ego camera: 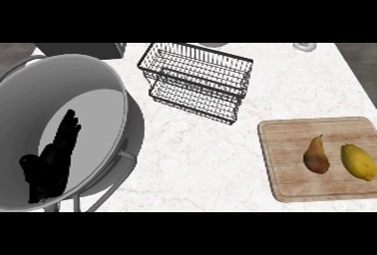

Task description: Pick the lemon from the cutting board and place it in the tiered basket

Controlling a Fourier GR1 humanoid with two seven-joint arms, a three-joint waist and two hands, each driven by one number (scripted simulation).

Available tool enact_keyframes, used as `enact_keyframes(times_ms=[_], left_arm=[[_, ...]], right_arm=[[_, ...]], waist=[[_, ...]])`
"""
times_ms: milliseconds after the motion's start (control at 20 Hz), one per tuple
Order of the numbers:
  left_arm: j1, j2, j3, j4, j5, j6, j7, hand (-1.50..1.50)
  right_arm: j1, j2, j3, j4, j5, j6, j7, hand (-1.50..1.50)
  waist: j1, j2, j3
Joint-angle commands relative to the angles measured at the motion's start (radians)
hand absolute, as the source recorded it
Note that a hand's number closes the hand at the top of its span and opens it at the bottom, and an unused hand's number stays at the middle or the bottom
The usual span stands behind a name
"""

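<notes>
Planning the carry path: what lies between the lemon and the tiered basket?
In the head view, the pear sits beside the lemon on the cutting board; beyond is bare counter up to the tiered basket.

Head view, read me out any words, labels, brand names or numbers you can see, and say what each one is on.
None: no readable text anywhere in this view.
The cutting board, lemon, pear, tiered basket, large grey pot and left hand all show plain, unmarked surfaces.

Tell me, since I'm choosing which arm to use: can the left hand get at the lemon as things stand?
Probably not easily. The left hand rests open at the far left over the large pot, while the lemon lies at the board's right edge, with the pear on its near side.
</notes>
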Motion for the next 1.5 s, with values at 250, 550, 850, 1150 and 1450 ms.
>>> enact_keyframes(times_ms=[250, 550, 850, 1150, 1450], left_arm=[[0.054, -0.085, -0.051, 0.089, -0.020, -0.023, 0.006, 0.00], [0.059, -0.092, -0.006, 0.108, -0.031, -0.065, -0.013, 0.00], [0.012, -0.141, -0.021, 0.132, -0.068, -0.078, 0.018, 0.00], [0.048, -0.153, -0.003, 0.139, -0.102, -0.093, -0.013, 0.00], [0.055, -0.178, 0.017, 0.145, -0.104, -0.125, -0.013, 0.00]], right_arm=[[0.168, -0.212, 0.122, -0.244, 0.227, 0.021, 0.366, -1.50], [0.143, -0.175, 0.212, -0.386, 0.357, -0.075, 0.599, -1.50], [0.057, -0.177, 0.358, -0.384, 0.500, -0.084, 0.733, -1.50], [0.037, -0.203, 0.456, -0.355, 0.569, 0.003, 0.869, -1.50], [-0.099, -0.182, 0.494, -0.314, 0.546, 0.066, 0.960, -1.50]], waist=[[0.019, 0.020, -0.019], [0.044, 0.017, -0.014], [0.052, 0.021, -0.012], [0.056, 0.021, -0.012], [0.059, 0.020, -0.012]])
